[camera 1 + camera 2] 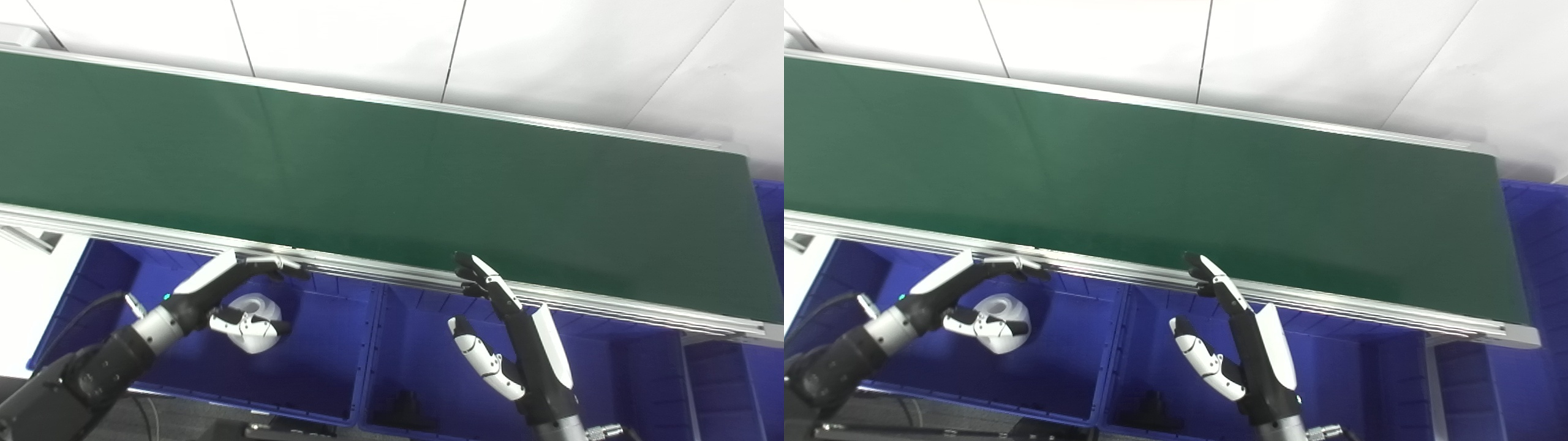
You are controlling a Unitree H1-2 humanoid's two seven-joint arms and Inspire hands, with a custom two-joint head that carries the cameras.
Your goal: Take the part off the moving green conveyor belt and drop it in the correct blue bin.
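Observation:
The green conveyor belt (392, 184) runs across the view and carries no part. A white rounded part (254, 303) lies in the left blue bin (318, 373); it also shows in the right eye view (999, 304). My left hand (233, 288) is open above that bin, fingers stretched to the belt's near rail, thumb in front of the part. I cannot tell if the thumb touches it. My right hand (508, 331) is open and empty over the middle blue bin (422, 343), fingers pointing up at the rail.
The belt's aluminium near rail (380, 269) runs just above both hands. A dark object (410, 407) lies at the front of the middle bin. A third blue bin (716, 380) stands at the right. White wall panels are behind the belt.

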